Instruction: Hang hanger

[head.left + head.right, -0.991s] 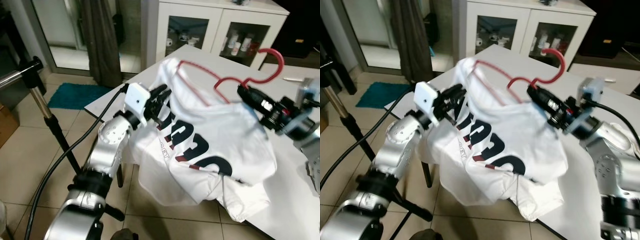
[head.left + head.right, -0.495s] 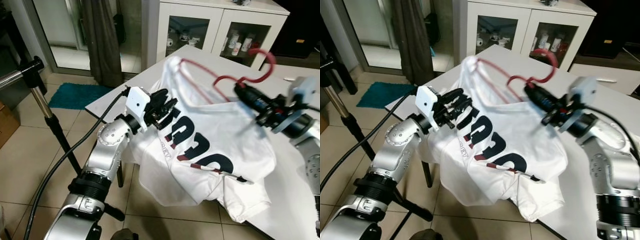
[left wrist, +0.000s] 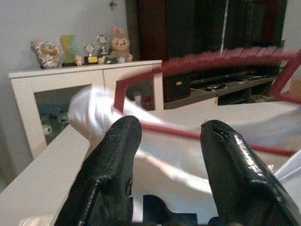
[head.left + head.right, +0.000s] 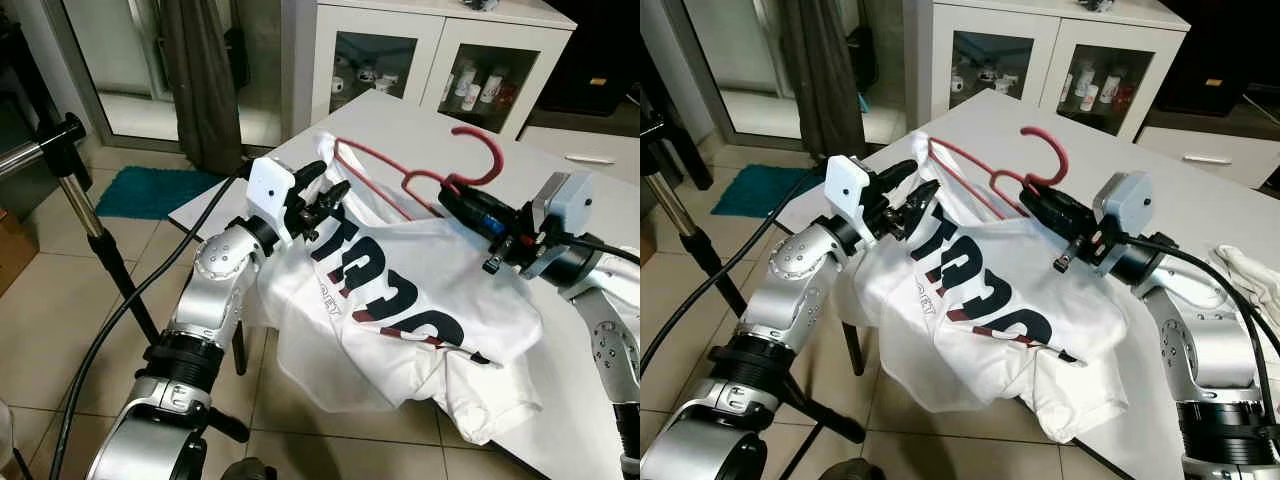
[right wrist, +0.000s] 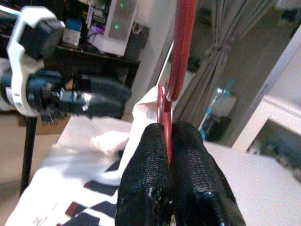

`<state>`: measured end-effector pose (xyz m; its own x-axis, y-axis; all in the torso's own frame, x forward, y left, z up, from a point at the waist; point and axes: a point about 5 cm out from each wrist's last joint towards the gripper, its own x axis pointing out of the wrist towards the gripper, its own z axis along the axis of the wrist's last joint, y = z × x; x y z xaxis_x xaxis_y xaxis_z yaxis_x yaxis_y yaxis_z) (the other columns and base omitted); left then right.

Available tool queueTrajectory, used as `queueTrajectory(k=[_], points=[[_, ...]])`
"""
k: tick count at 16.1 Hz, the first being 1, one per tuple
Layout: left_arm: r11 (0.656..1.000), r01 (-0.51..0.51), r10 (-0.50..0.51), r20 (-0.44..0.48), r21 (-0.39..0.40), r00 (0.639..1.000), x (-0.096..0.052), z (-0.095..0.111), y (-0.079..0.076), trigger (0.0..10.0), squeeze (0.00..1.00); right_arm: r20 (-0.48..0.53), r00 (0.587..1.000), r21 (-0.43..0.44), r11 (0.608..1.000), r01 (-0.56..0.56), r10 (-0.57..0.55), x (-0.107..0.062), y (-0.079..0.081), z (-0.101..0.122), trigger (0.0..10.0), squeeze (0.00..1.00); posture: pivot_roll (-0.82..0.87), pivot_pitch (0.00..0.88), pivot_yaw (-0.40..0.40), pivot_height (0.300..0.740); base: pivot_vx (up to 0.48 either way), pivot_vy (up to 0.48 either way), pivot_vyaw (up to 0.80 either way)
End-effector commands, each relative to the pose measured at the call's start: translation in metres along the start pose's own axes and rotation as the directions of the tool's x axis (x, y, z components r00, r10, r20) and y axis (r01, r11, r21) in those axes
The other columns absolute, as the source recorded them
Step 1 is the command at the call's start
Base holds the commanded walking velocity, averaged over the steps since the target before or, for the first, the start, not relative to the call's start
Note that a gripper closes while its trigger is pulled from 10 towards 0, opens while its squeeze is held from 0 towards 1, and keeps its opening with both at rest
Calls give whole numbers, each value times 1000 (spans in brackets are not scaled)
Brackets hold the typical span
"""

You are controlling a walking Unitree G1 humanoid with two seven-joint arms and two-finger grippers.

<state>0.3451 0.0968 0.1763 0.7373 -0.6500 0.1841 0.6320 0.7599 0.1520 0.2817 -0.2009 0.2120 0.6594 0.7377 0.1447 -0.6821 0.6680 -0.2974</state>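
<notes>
Right claw (image 5: 168, 141) clamped tight on the neck of the red hanger (image 4: 425, 178), just under the hook; the wrist view shows the red wire pinched between the two black fingers (image 5: 146, 179). Hook curls up and away over the desk (image 4: 410, 115), free of any rail. Left claw (image 4: 325, 195) sits at the other shoulder of the hanger with its fingers spread apart, the red bar running across past the fingertips (image 3: 124, 132); can't tell if it touches the wire or only the cloth. White T-shirt (image 4: 420, 290) with dark and red lettering is only partly on the hanger, its lower half slumped over the desk edge and hanging toward the tiled floor (image 4: 60, 290). Outward: a black stand with a horizontal rail (image 4: 45, 145) is on the robot's left, well apart from the hanger, likely the hanging spot. White glass-door cabinet (image 4: 420, 55) behind the desk, dark curtain (image 4: 200, 70) and a teal mat (image 4: 150, 190) beyond. Progress, as judged: shirt is only partly on the hanger and the hanger is gripped; left to do is getting the hanger's bare left end into the shirt's shoulder, lifting it clear of the desk, carrying it across to the rail and hooking it on. Nothing hung yet.
</notes>
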Motion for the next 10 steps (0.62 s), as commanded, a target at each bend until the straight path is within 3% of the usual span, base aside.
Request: queueTrajectory(k=[1,7,9,10], points=[[1000,-23,23,-19,10,1000,3,1,4,10000,0,44,999,-29,1000,12,-11,1,-4,11,0,0,38,0,-16,723,0,0,0],[986,-164,165,-41,19,985,3,-1,21,10000,0,66,997,2,1000,-31,31,0,3,16,0,0,39,0,-14,723,0,0,0],[986,-165,165,-24,-1,986,4,2,23,10000,0,83,995,-12,998,-58,58,4,9,22,0,0,39,0,-12,723,0,0,0],[988,-157,157,-24,-3,987,5,2,21,10000,63,87,994,-16,998,-59,60,5,10,24,0,0,38,0,-11,723,0,0,0]])
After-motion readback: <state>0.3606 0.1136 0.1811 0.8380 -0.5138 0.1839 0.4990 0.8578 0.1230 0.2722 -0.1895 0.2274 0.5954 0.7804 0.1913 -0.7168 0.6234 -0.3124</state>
